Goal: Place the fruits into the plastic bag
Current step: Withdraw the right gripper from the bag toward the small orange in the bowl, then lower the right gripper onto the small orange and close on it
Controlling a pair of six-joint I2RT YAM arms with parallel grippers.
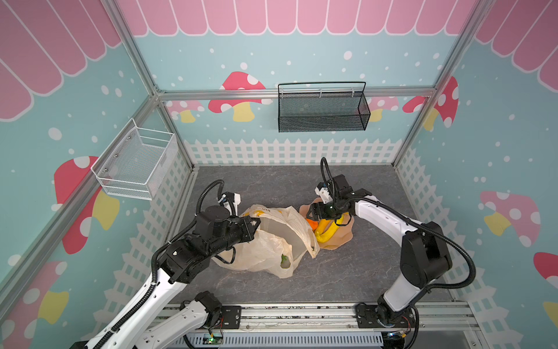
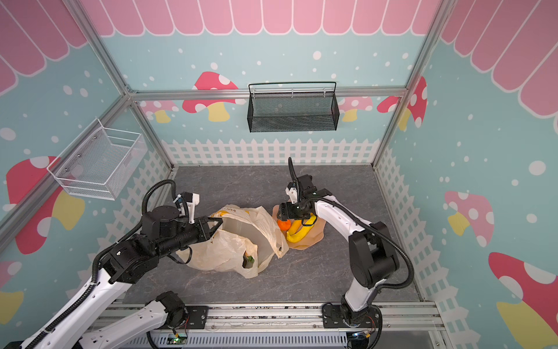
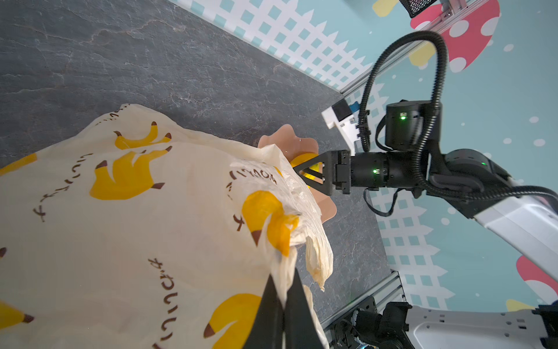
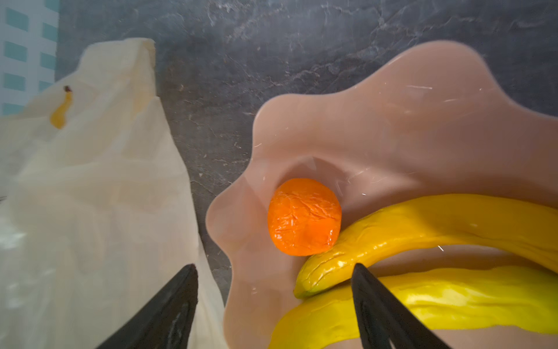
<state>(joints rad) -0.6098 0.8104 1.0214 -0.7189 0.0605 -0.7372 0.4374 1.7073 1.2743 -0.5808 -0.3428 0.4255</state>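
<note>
The plastic bag [image 1: 265,247] [image 2: 229,250] lies at mid-table, cream with printed banana pictures, its mouth held up and facing the plate. My left gripper [image 1: 256,223] [image 3: 283,273] is shut on the bag's rim. A green-topped piece [image 1: 285,261] [image 2: 248,261] lies inside. An orange [image 1: 312,224] [image 4: 304,217] and yellow bananas [image 1: 327,229] [image 4: 422,223] rest on the pink wavy plate [image 1: 336,242] [image 4: 392,121]. My right gripper [image 1: 311,213] [image 4: 274,266] hangs open just above the plate's bag-side edge, one finger over the bag, the other over the bananas, nothing between them.
A black mesh basket [image 1: 323,108] hangs on the back wall and a white wire basket [image 1: 136,163] on the left wall. The metal rail [image 1: 302,314] with both arm bases runs along the table's front. Walls close in three sides.
</note>
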